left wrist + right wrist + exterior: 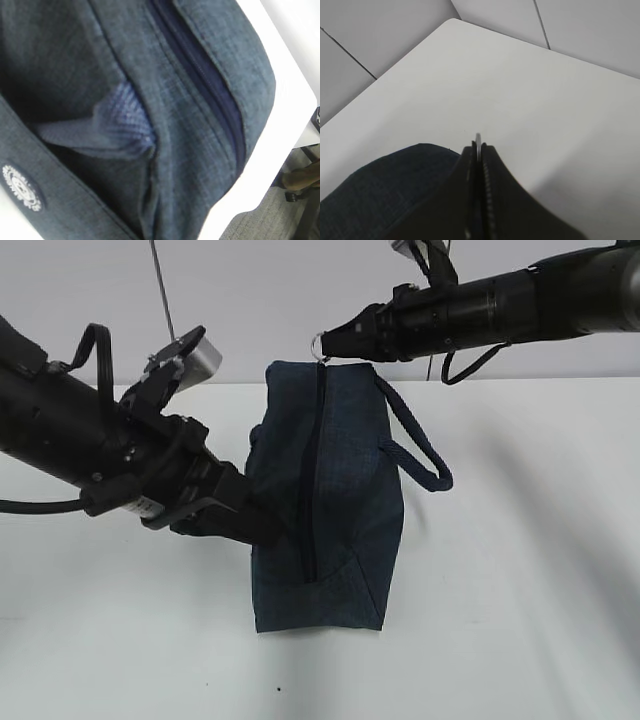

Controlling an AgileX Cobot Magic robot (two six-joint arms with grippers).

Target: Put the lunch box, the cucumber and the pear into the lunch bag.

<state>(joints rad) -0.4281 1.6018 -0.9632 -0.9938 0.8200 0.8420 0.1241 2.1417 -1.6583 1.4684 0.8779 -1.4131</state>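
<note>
The dark navy lunch bag (350, 490) lies on the white table with its zip (312, 480) closed along the top. My right gripper (330, 343) is shut on the metal ring pull (318, 345) at the bag's far end; the right wrist view shows the ring (478, 139) sticking out between the closed jaws, above the bag (380, 195). My left gripper (265, 530) pinches the bag's left side near the front. Its fingers are hidden in the left wrist view, where bag fabric (190, 100) fills the frame. The lunch box, cucumber and pear are out of view.
One loop handle (420, 455) hangs in the air to the bag's right, the other (115, 120) against its left side. The table's far corner (452, 22) and pale wall panels show beyond the right gripper. A thin rod (160, 290) stands at the back.
</note>
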